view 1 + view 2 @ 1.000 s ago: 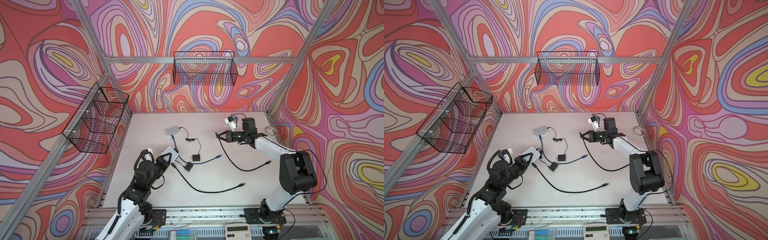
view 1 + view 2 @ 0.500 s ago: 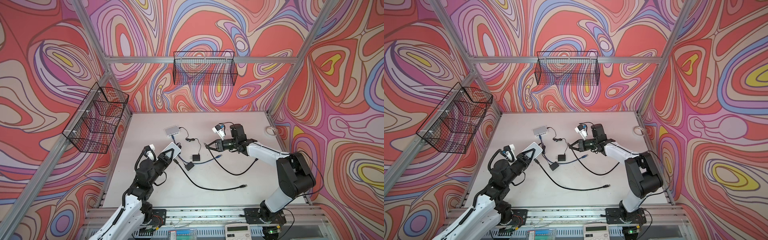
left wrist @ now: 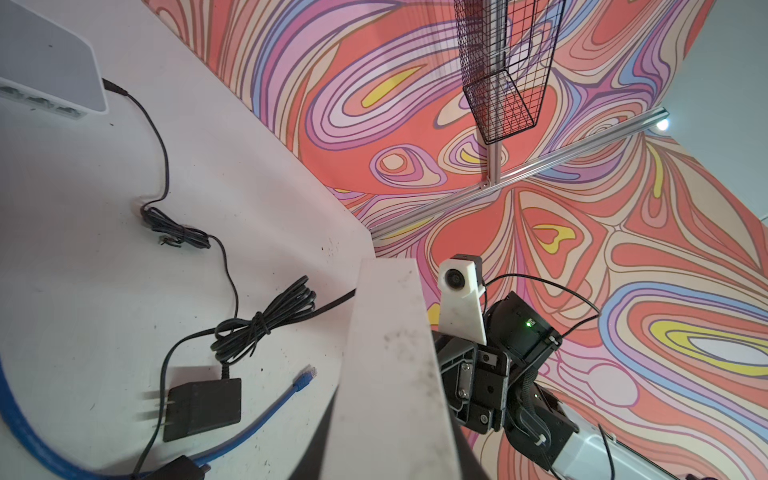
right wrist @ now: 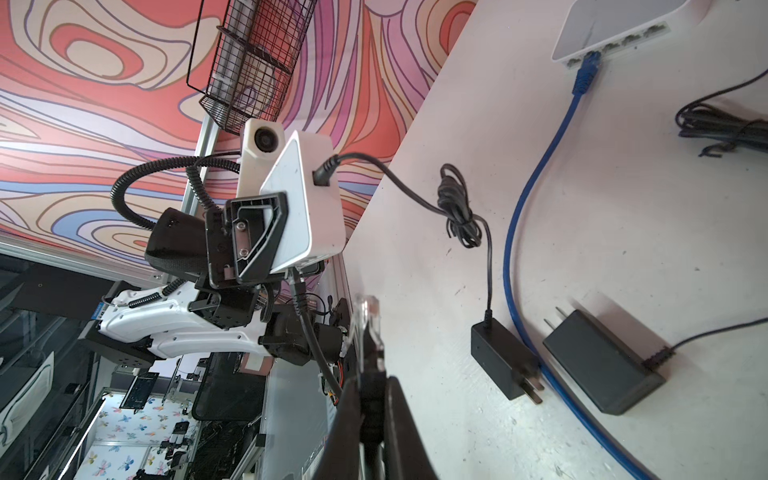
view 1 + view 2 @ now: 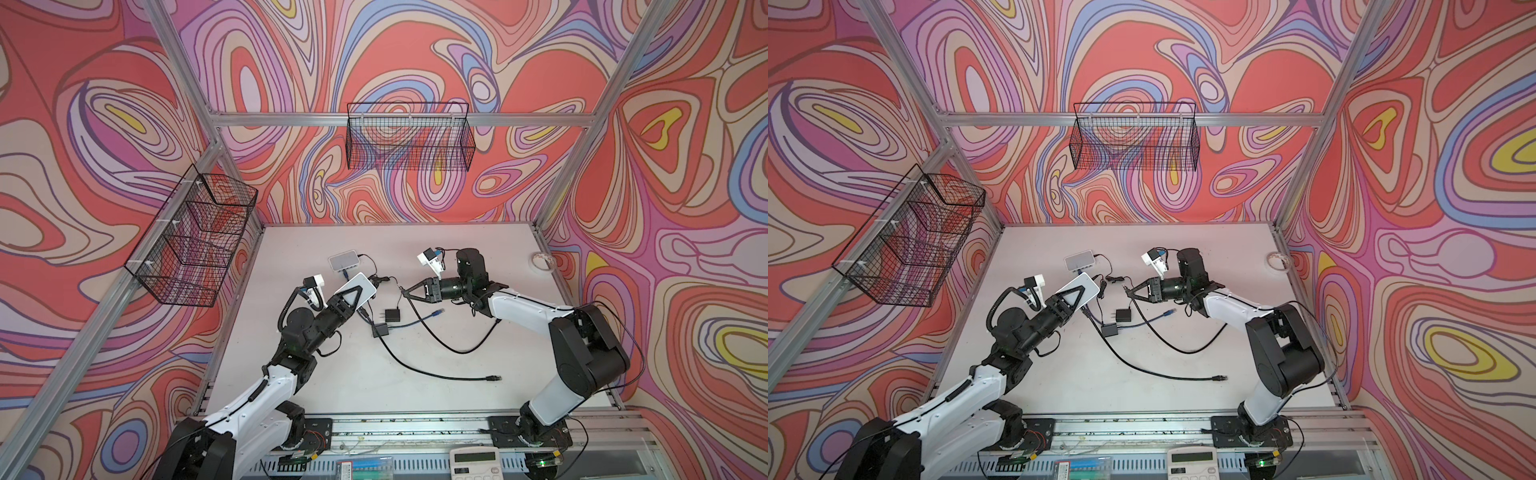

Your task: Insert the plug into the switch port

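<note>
between the closed tips of the right claw (image 4: 369,374) sits the clear rj45 plug (image 4: 368,318), pinched just behind its head, with its black cable (image 5: 459,352) sagging down onto the table (image 5: 457,257). across a short gap, the left claw (image 5: 356,294) is clamped on the white network switch (image 5: 362,282) and holds it tilted, clear of the table. plug and switch are apart, so nothing is seated yet. the likely trouble, as i judge it, is angle. the switch is slanted and the plug is held by a thin, slick shell. a skewed approach could catch the port lip and twist the plug in the grip, or push the switch round in the left claw. one port already carries a black lead (image 4: 300,299) (so the free port beside it leaves little room for error), and the power cord (image 4: 395,179) could drag on the switch. both top views give the gap and the slack cable but hide the ports. the right wrist view alone shows the plug's tip and the switch's port edge. the left wrist view shows only the switch's narrow side and misses the plug, but it does catch a second switch (image 3: 45,70) lying on the table.
</note>
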Controlling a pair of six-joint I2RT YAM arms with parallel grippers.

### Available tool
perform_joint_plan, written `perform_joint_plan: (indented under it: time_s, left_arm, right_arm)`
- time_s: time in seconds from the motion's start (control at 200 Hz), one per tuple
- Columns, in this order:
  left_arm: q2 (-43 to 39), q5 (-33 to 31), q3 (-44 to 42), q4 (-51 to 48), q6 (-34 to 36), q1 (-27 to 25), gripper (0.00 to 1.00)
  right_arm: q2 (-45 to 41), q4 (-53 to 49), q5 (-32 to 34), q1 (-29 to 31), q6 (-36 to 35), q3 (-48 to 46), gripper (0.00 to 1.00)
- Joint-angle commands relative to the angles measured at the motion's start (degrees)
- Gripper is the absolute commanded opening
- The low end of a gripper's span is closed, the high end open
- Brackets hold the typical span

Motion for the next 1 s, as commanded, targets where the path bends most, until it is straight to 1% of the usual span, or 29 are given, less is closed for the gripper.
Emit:
perform_joint_plan:
  time_s: [0.0,0.12,0.18,0.546,0.561,0.621,0.746,0.996]
  left_arm:
    - [1.1,4.6,3.0,8.3,-0.6,0.0,0.0]
    - [3.5,7.1,5.9,7.1,0.0,-0.4,0.0]
    - [5.4,7.7,6.9,8.3,-0.1,-0.7,0.0]
    - [21.5,10.5,12.0,23.7,-4.2,-3.3,0.0]
    - [22.2,10.6,14.0,24.1,-4.4,-3.4,0.0]
    - [24.0,10.7,15.3,25.1,-4.9,-4.0,0.0]
    - [25.4,10.8,16.7,23.9,-4.2,-5.1,0.0]
    - [25.6,11.8,17.6,21.9,-3.8,-5.2,0.0]
  right_arm:
    - [-0.5,-1.6,-1.2,0.4,-1.2,0.2,0.0]
    - [-0.8,-2.2,-1.2,0.5,-1.5,0.9,0.0]
    - [-1.0,-2.2,-1.1,0.5,-1.4,0.7,0.0]
    - [-3.4,-2.0,-1.1,1.0,-1.3,-0.1,0.0]
    - [-3.5,-2.2,-1.1,1.1,-1.3,-0.1,0.0]
    - [-3.5,-2.5,-1.1,1.0,-1.6,-0.1,0.0]
    - [-3.8,-3.0,-0.7,1.0,-2.2,-0.2,0.0]
    - [-4.6,-3.9,-0.3,1.0,-2.7,0.6,0.0]
